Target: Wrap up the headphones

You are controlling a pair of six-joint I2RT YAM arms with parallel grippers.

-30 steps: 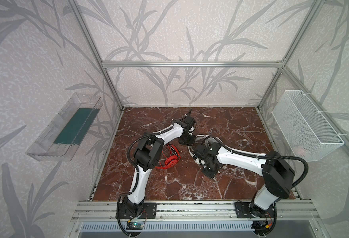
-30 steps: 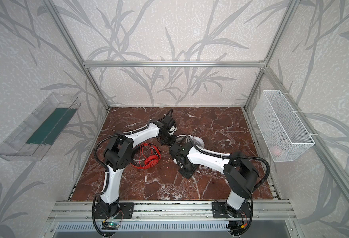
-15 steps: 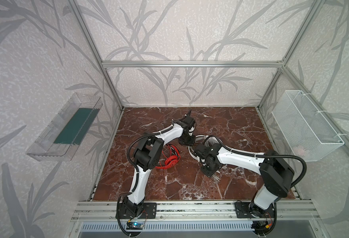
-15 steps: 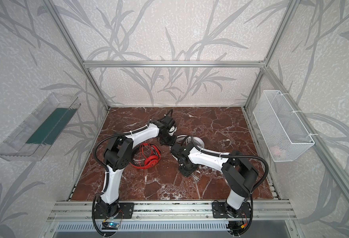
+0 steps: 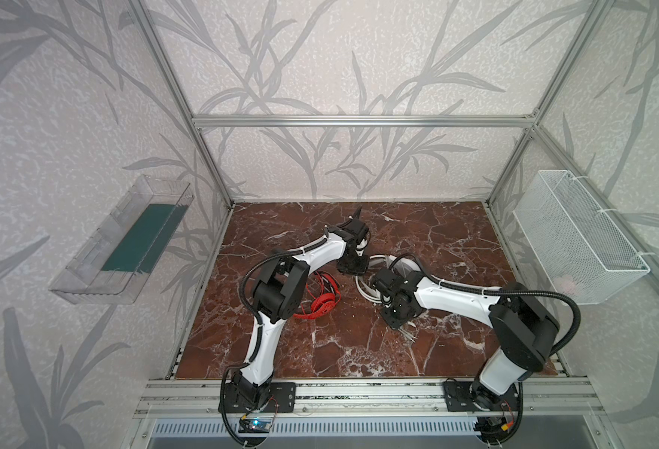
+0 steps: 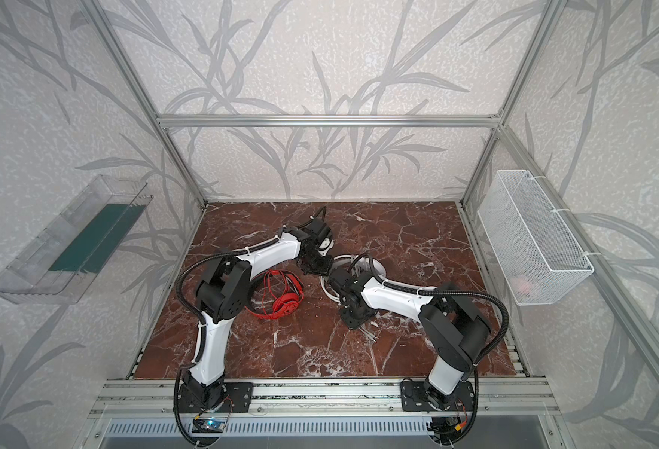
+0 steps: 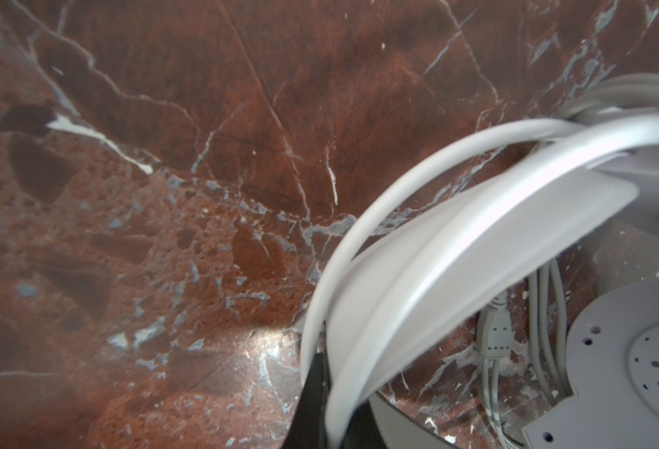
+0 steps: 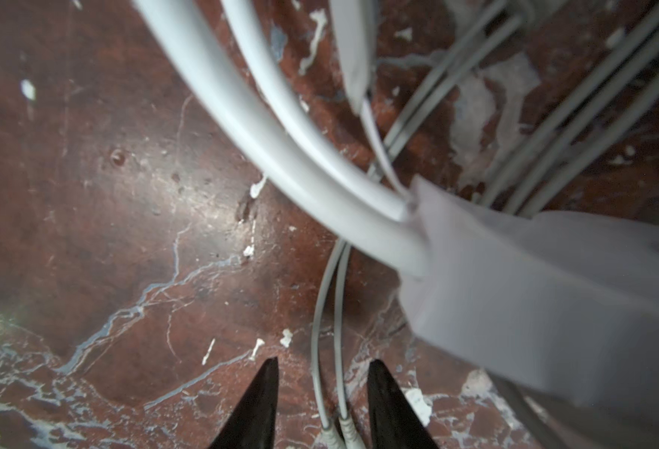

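The white headphones (image 5: 406, 267) lie mid-table between both arms in both top views, their band (image 7: 456, 264) running into my left gripper (image 7: 331, 420), which is shut on it. One perforated ear cup (image 7: 631, 369) rests beside the band. My right gripper (image 8: 323, 361) is open just above the table, pointing down. Two thin grey strands of the white cable (image 8: 335, 311) lie loose between its fingers, ending in plugs. The red headphones (image 5: 324, 305) sit to the left with their thin red cable looped around them, beside the left arm's elbow.
A clear bin (image 5: 125, 248) with a green bottom hangs on the left wall. A white wire basket (image 5: 576, 237) hangs on the right wall. Aluminium frame posts stand at the table's back corners, and a rail (image 5: 359, 392) runs along the front.
My right gripper's jaws have gone from shut to open, and the grey cable now lies loose between them. The left gripper has kept its hold and place.
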